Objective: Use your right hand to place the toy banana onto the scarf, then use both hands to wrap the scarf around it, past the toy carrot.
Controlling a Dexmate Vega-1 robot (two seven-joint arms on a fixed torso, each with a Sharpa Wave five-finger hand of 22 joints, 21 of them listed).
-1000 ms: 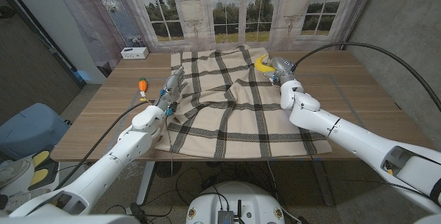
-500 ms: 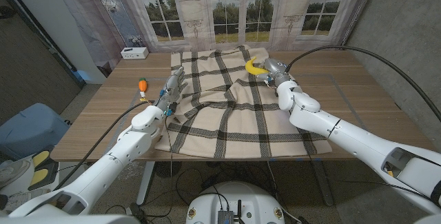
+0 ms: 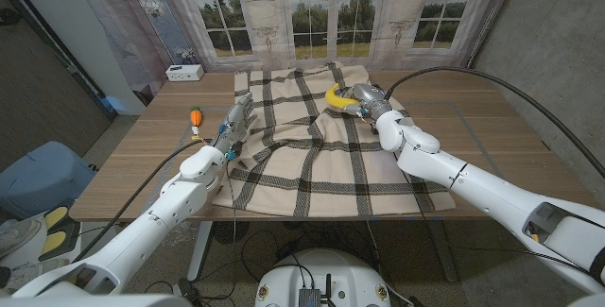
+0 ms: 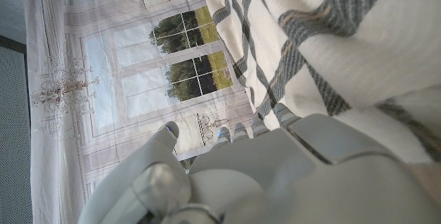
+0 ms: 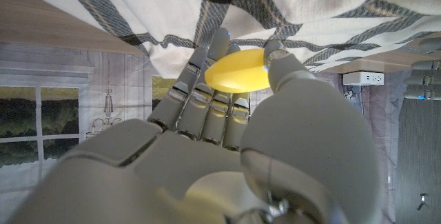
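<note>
Toy banana gripped in right hand fingers above scarf; left hand fingers' state unclear.

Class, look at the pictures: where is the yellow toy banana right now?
In the head view, the yellow toy banana is held in the right robot hand over the far part of the checked cream scarf, right of centre.

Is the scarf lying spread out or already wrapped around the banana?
Spread out, rumpled at the middle. The scarf covers the table unwrapped, while the right hand holds the toy banana above its far part.
</note>
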